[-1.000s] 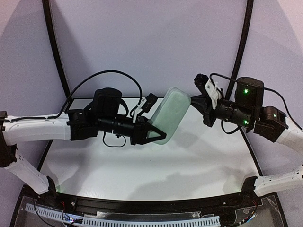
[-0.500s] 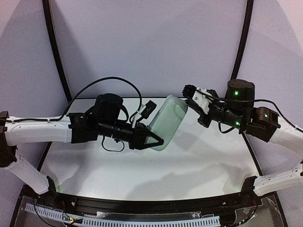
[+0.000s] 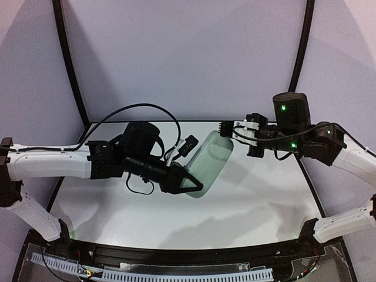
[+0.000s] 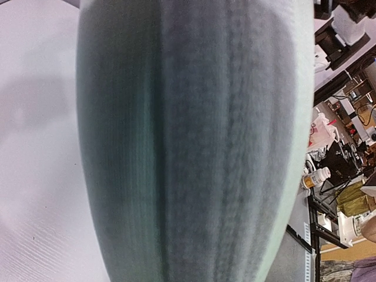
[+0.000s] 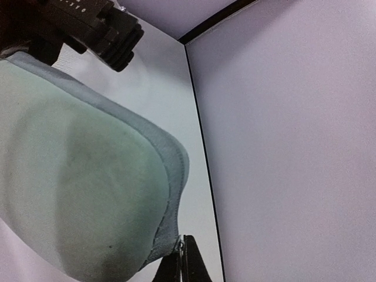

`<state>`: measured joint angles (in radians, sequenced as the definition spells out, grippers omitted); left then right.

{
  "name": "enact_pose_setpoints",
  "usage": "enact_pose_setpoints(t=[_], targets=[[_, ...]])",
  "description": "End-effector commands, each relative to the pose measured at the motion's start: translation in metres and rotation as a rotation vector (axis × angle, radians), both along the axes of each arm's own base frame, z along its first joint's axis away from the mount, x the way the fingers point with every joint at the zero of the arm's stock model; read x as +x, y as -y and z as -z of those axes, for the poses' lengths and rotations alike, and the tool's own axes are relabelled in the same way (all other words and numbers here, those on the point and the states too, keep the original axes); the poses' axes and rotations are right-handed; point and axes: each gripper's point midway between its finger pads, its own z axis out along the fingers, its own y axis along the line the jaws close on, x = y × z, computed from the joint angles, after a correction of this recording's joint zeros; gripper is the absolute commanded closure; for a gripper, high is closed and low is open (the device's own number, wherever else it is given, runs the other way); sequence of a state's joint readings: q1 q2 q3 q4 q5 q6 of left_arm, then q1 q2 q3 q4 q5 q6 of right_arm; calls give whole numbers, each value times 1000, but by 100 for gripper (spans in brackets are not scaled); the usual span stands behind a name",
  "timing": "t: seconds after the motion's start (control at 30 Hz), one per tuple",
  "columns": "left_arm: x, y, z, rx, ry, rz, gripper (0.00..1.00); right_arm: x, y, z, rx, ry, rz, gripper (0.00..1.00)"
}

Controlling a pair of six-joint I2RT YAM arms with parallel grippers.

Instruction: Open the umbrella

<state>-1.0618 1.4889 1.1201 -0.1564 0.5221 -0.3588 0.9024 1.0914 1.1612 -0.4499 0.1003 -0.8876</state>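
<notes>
No umbrella fabric, shaft or handle shows in any view. A pale mint-green rounded-oblong storage case [image 3: 210, 160] is held tilted above the table. My left gripper [image 3: 191, 185] is shut on its lower end; the case fills the left wrist view [image 4: 188, 141] and hides the fingers there. My right gripper [image 3: 226, 128] is at the case's upper end. In the right wrist view its fingertips [image 5: 187, 261] are pressed together on the small zipper pull [image 5: 181, 245] at the end of the grey seam of the case [image 5: 76, 188].
The white table [image 3: 252, 194] lies under both arms. Black frame poles [image 3: 301, 53] rise at the back corners against pale walls. Black parts of the left arm [image 5: 88, 23] sit just beyond the case. Shelves and clutter [image 4: 341, 153] lie off the table's front.
My right gripper has swung left and down to the case's upper end and closed on the zipper pull. My left arm has shifted the case slightly lower.
</notes>
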Motion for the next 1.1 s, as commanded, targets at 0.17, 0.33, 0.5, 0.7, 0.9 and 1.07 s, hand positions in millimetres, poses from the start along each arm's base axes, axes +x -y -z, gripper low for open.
enact_pose_setpoints(t=[0.17,0.33,0.5,0.7,0.9,1.07], targets=[[-85,-48,112,493,-331,207,99,18,10,-142,386,292,61,100],[-84,-44,118,510,-362,191,99,0,-11,-114,274,206,-100,100],[-82,-43,118,534,-375,177,99,-18,-31,-81,126,154,-257,100],[-81,-44,117,613,-395,178,99,-39,-67,-27,-120,165,-410,100],[-76,-32,102,575,-384,168,99,-64,-97,2,-214,176,-528,100],[-68,-15,91,509,-382,139,99,-90,-124,21,-253,198,-636,100]])
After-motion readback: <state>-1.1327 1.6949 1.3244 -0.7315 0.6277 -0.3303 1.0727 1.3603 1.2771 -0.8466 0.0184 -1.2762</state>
